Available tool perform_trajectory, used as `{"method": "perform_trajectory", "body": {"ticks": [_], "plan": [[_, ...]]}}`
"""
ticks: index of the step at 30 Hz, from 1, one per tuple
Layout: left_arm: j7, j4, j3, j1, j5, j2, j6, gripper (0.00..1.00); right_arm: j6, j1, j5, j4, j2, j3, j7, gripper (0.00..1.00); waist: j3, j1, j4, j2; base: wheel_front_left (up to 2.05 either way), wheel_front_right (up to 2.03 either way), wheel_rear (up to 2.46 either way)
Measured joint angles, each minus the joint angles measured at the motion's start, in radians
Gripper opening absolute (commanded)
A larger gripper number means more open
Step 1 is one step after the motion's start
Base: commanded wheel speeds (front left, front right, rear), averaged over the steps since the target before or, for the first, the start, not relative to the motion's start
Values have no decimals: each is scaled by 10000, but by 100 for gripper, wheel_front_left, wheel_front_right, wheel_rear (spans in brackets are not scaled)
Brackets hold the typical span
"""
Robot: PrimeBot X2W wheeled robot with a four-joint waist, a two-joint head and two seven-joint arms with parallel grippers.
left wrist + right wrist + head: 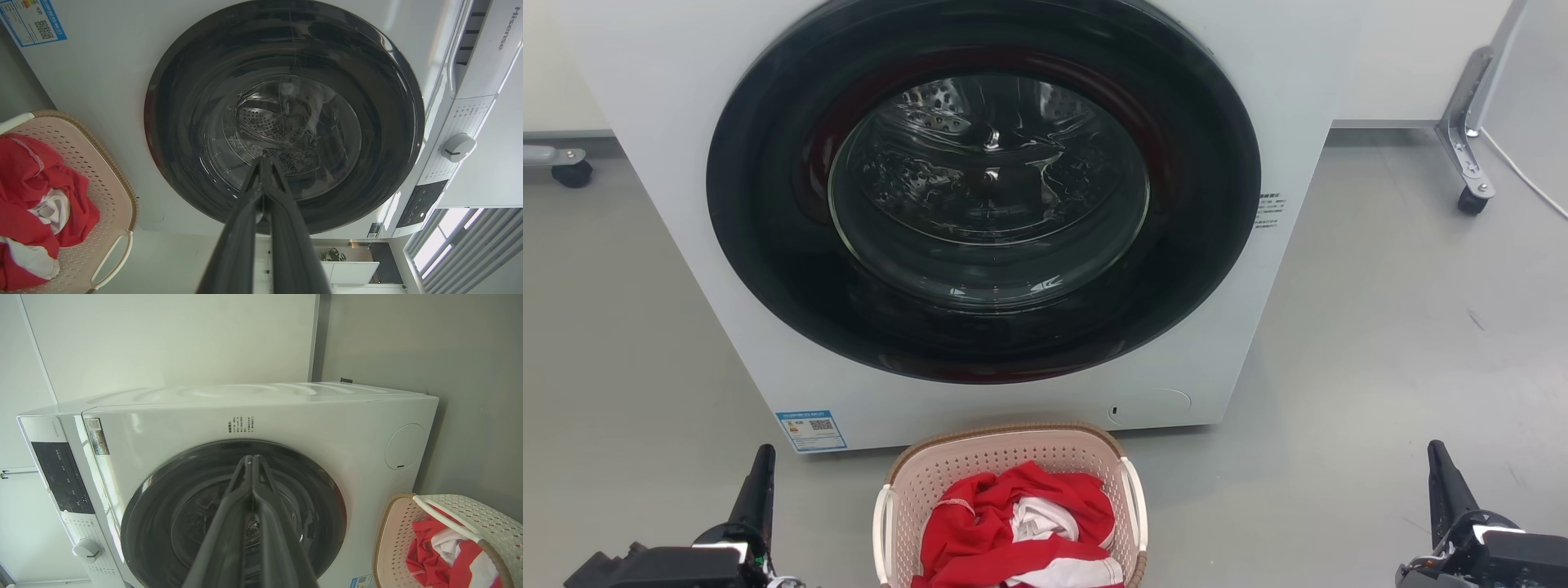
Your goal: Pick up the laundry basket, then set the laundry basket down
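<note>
The laundry basket (pixel 1005 457) is pale pink and perforated, with a brown woven-look rim and white side handles. It stands on the floor just in front of the washer, holding red and white clothes (pixel 1021 531). The basket (pixel 102 179) also lies at the left edge of the left wrist view, and the basket (pixel 392 543) sits at the lower right of the right wrist view. My left gripper (pixel 760 478) is shut, low at the left and well apart from the basket. My right gripper (pixel 1441 474) is shut too, far off to the basket's right. In their wrist views the left gripper (pixel 263 161) and right gripper (pixel 250 459) show fingers pressed together, holding nothing.
A white front-loading washer (pixel 686 163) with a closed dark round door (pixel 984 188) stands right behind the basket. Grey floor (pixel 1380 327) spreads on both sides. A caster (pixel 572 173) sits at the far left, and a metal frame leg with a wheel (pixel 1470 196) at the far right.
</note>
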State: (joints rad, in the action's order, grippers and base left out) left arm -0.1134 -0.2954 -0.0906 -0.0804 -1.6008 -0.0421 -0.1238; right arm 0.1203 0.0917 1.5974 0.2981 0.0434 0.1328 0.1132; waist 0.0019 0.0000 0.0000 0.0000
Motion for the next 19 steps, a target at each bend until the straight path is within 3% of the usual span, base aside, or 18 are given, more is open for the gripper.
{"method": "perform_trajectory", "body": {"ticks": [19], "plan": [[0, 0, 0, 0, 0, 0, 0, 0, 0, 0, 0, -2, 0, 0, 0, 0, 1, 0, 0, 0, 0, 0, 0]]}}
